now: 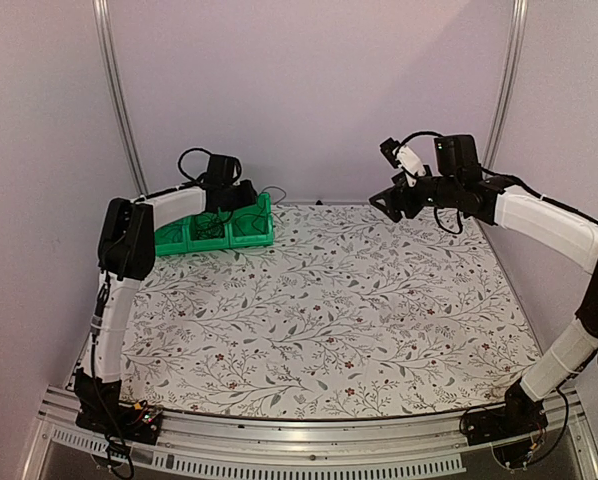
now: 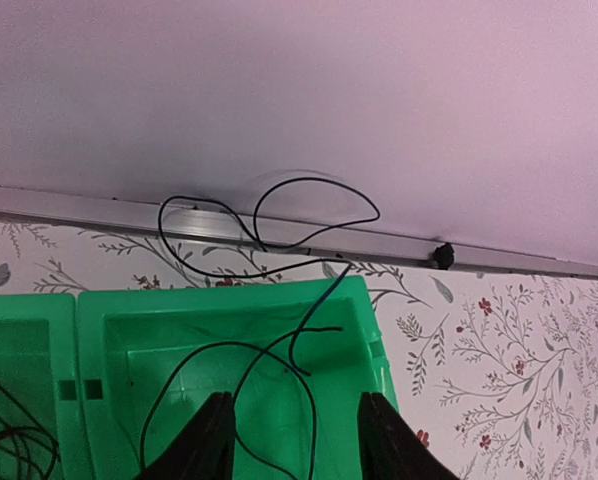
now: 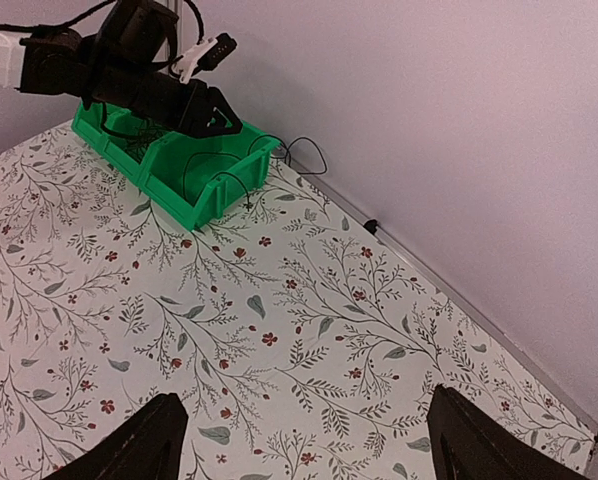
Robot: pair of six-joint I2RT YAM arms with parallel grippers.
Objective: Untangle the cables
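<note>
Cables (image 2: 324, 300) lie in the bin (image 2: 229, 292) just under the left hand (image 2: 297, 398), one loop spilling past its fingertips onto the worktop (image 3: 279, 300). Its fingers stand apart, gripping nothing. The right hand (image 3: 304, 400) hangs wide open and empty, well apart from them.

Your left arm (image 1: 129, 240) rises from its base at the near-left corner and bends at a black elbow. Its white forearm reaches toward the far-left corner. The left gripper (image 2: 297, 445) at its end is angled forward and down. In the wrist view the left fingers (image 2: 211, 440) stand apart with a plain gap between them, jaws parted. Your right arm (image 1: 544, 220) climbs from the near-right base and folds at the right edge. Its white forearm runs back leftward. The right gripper (image 3: 309, 445) is held high, aimed left across the far side. The right fingers (image 3: 139, 440) are spread wide, one at each lower corner of its wrist view. The two grippers are well apart.
</note>
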